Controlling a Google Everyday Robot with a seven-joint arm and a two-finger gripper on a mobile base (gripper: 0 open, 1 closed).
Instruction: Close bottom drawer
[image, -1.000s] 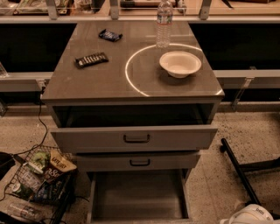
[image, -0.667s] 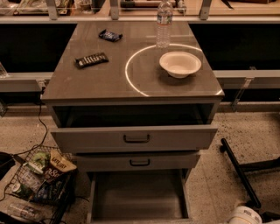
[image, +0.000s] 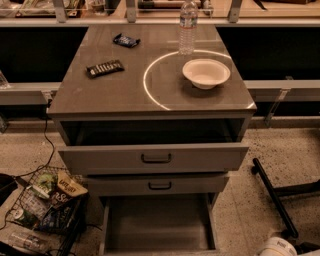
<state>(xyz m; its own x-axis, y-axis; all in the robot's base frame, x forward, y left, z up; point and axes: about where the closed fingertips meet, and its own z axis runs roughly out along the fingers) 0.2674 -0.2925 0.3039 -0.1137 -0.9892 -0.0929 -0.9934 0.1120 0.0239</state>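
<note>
The grey cabinet (image: 120, 90) stands in the middle of the camera view with all three drawers open. The bottom drawer (image: 157, 222) is pulled far out. Its plain grey tray is empty, and its front is cut off by the lower edge of the view. Above it the middle drawer (image: 160, 185) sticks out a little. The widest top drawer (image: 156, 158) sticks out a little further. The gripper is out of view. Only a white rounded part of my arm (image: 277, 247) shows at the bottom right corner, to the right of the bottom drawer.
On the cabinet top are a white bowl (image: 206, 73), a water bottle (image: 187, 27) and two snack bars (image: 105, 68) (image: 126, 40). A wire basket of snacks (image: 45, 205) sits on the floor at the left. A black bar (image: 272, 195) lies on the floor at the right.
The white part of my arm at the bottom right has sunk lower and shows less. The drawers have not moved.
</note>
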